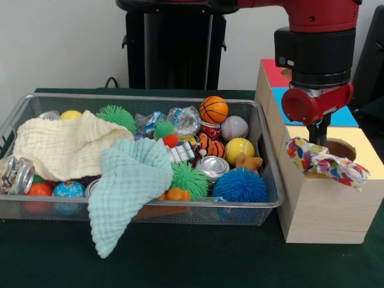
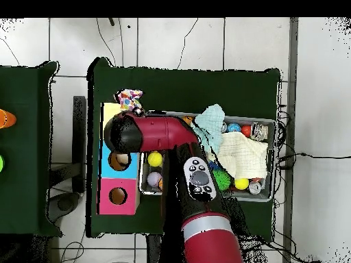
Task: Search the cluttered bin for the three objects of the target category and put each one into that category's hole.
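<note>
From where I stand, the red and black arm hangs over the wooden sorting box [image 1: 327,207] beside the bin, its gripper [image 1: 318,139] just above the round hole [image 1: 339,148] in the yellow top panel. A multicoloured patterned cloth [image 1: 326,162] is draped at the lip of that hole and spills over the box's front edge. The gripper's tip sits right at the cloth, with its fingers closed.

In the wire mesh bin [image 1: 144,210] two more cloths lie in plain sight: a cream waffle-weave cloth [image 1: 66,147] spread across the left side, and a pale mint-green cloth [image 1: 129,180] that flops over the front rim and hangs down toward the dark green table cover [image 1: 180,258]. Around them sit the distractors: a small orange basketball [image 1: 213,109], a white baseball [image 1: 234,127], a yellow ball [image 1: 239,149], a blue spiky ball [image 1: 240,185], green spiky balls and crushed cans.

If cloths are the target category, I judge the job about a third along: the first piece is at its hole yet not pushed through, and both cloths in the bin are left to fetch.
</note>
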### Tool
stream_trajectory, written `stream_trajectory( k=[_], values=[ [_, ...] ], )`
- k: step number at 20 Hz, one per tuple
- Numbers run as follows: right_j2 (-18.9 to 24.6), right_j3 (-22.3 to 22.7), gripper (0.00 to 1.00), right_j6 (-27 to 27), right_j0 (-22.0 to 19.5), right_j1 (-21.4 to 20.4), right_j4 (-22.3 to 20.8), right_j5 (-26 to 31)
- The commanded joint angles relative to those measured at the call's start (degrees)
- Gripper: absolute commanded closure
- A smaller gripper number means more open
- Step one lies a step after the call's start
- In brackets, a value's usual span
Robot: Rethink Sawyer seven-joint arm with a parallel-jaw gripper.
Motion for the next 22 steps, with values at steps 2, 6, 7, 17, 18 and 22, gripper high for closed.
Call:
stream_trajectory(
  k=[2, 6, 7, 17, 18, 22],
  values=[
    [6.52, 3.86, 1.00, 5.52, -3.58, 5.63, 2.16, 5.92],
    [7.86, 3.76, 1.00, 4.43, -4.19, 5.89, 2.72, 8.38],
    [8.31, 3.65, 1.00, 3.80, -4.42, 6.21, 2.44, 8.35],
    [10.74, 3.99, 1.00, 2.73, -4.92, 7.38, 3.42, 15.91],
    [10.80, 4.16, 1.00, 2.59, -4.80, 7.02, 3.77, 18.10],
    [10.42, 5.44, 1.00, 3.38, -4.41, 5.65, 4.79, 22.76]
  ],
)
